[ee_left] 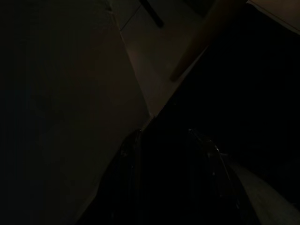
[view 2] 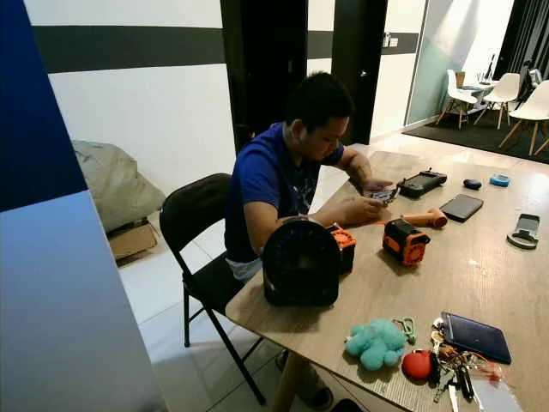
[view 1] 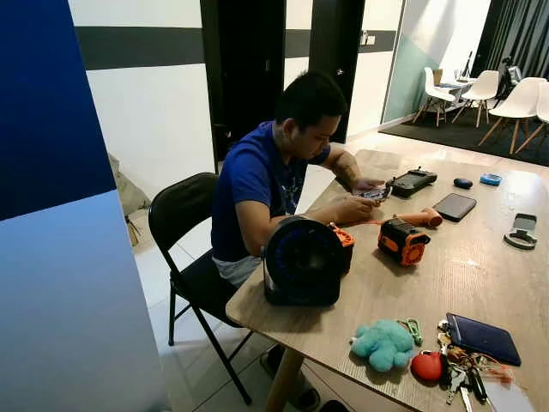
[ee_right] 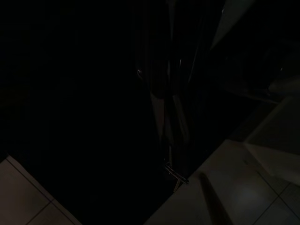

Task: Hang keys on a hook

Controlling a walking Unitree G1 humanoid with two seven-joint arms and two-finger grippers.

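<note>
Keys (view 1: 463, 375) lying in a loose bunch at the near right corner of the wooden table (view 1: 480, 275), touching a red round charm (view 1: 426, 366), just beside a teal plush toy (view 1: 383, 343) and a dark blue wallet (view 1: 482, 337); dropped there for easy reach, by the look of it. Not yet picked up. Seated across the corner, a person (view 1: 274, 180) busy with a small device, behind a black round fan (view 1: 302, 260). Left gripper (ee_left: 171, 154) hanging idle over shaded floor, fingers seemingly apart; right gripper (ee_right: 171, 117) likewise idle, jaws too dark to tell. No hook to be seen.
</note>
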